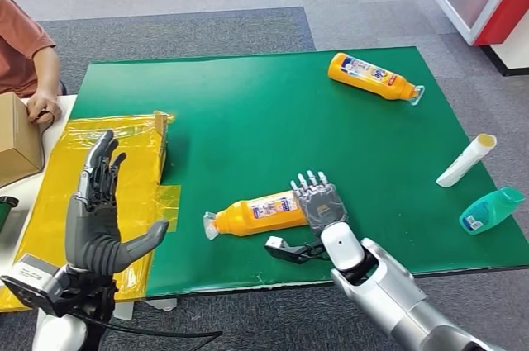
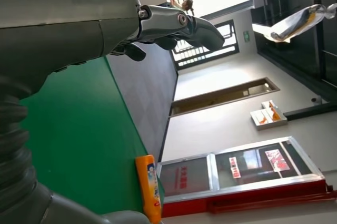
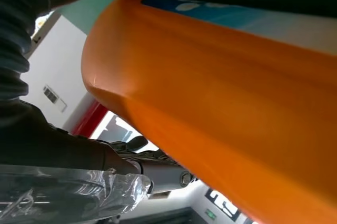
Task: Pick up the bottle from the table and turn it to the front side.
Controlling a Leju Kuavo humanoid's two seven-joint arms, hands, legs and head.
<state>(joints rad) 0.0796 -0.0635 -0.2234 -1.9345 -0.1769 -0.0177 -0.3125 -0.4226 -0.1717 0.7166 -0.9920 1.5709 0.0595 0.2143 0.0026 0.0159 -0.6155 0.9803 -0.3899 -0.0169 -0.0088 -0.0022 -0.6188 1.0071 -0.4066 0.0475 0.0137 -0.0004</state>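
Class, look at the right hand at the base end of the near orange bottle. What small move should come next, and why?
Probably close the right hand around the near orange bottle. The hand already lies over its base end, and the bottle lies flat on the green table, so a firm grip should come before any lift or turn.

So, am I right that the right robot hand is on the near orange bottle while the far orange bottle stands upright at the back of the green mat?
Not quite: the far orange bottle lies on its side, as the head view shows. The right robot hand is indeed on the near orange bottle on the green mat.
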